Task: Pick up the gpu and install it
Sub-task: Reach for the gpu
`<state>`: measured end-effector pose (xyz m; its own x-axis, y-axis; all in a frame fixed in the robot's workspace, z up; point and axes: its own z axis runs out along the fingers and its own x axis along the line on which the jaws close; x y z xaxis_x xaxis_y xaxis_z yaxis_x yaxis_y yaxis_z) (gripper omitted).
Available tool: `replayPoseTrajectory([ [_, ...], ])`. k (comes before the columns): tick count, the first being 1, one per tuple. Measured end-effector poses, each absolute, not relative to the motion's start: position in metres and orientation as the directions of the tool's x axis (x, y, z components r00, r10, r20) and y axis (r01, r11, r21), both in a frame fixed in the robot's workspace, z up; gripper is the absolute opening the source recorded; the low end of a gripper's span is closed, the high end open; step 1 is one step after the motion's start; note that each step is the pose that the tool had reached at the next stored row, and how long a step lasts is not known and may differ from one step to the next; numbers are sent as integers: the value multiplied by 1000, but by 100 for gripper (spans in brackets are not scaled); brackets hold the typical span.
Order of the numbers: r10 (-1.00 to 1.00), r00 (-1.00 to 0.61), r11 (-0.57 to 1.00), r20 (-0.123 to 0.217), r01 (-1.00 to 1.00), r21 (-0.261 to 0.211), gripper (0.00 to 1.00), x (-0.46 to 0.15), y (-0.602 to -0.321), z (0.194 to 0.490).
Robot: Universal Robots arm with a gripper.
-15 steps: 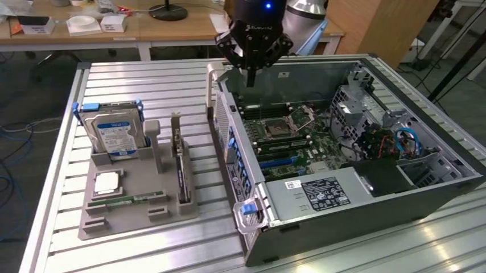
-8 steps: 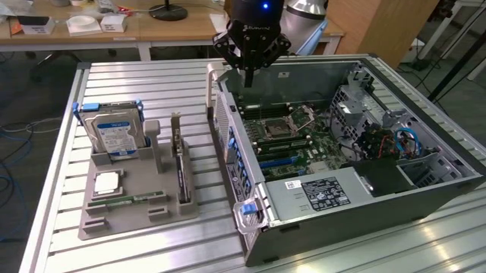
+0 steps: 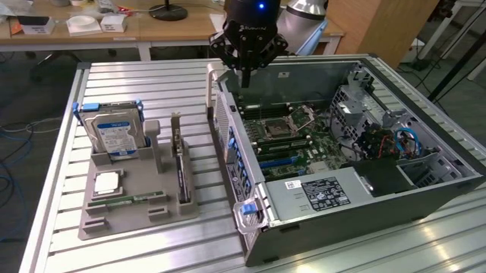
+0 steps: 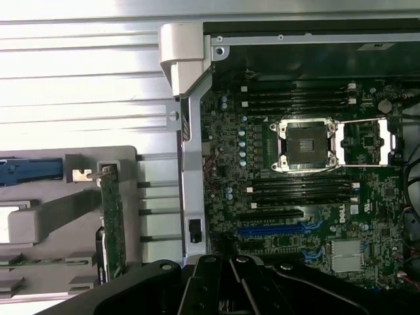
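Observation:
The gpu [image 3: 181, 170] stands on edge in a slot of the grey parts holder [image 3: 174, 213], its silver end bracket pointing up. It lies left of the open computer case [image 3: 425, 187] in the exterior view. In the wrist view the gpu [image 4: 113, 223] appears edge-on beside the case wall. My gripper [image 3: 245, 78] hangs above the case's back corner, over the motherboard [image 3: 292, 142], well apart from the gpu. Its fingers are together with nothing between them. The wrist view looks over the gripper [image 4: 231, 282] onto the board's blue expansion slot [image 4: 275, 231].
The holder also carries a silver hard drive [image 3: 114, 133] with a blue-white label, a processor chip [image 3: 106, 182] and a green RAM stick [image 3: 125, 199]. The case's upright side wall [image 3: 227, 142] stands between holder and motherboard. A desk with boxes runs along the back.

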<state>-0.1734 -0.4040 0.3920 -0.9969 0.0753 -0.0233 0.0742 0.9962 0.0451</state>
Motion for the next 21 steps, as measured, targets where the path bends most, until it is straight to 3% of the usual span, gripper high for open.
replayPoseTrajectory([
  [21, 75, -997, 996, -23, 74, 45, 11, -187, -407, 392],
])
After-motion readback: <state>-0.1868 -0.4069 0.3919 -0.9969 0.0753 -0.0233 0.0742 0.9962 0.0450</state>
